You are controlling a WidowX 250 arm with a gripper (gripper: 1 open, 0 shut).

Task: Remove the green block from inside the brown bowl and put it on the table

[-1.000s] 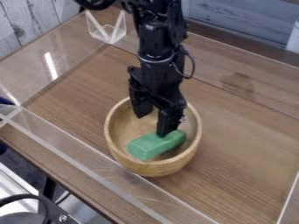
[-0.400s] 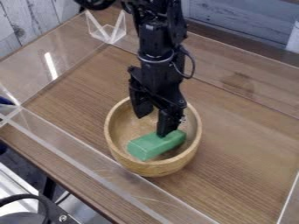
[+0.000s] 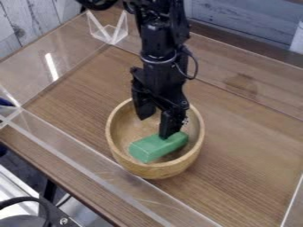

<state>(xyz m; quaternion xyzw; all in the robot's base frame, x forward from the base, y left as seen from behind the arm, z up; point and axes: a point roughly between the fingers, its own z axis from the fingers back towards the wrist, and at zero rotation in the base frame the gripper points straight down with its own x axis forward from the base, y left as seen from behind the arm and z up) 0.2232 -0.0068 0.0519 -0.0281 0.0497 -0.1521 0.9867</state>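
Observation:
The green block [image 3: 158, 145] lies inside the brown bowl [image 3: 120, 144], tilted against the near right part of the bowl's inside. The bowl sits on the wood-grain table [image 3: 249, 133] near its front edge. My black gripper [image 3: 158, 118] hangs straight down over the bowl, its fingertips just above the block's far end and not closed on it. The jaws stand apart, one finger [image 3: 141, 110] to the left and one finger [image 3: 174, 122] to the right. The gripper holds nothing.
Clear acrylic walls [image 3: 66, 164] run along the table's front and left edges. A clear triangular stand [image 3: 109, 31] sits at the back left. Bare tabletop lies to the right of and behind the bowl.

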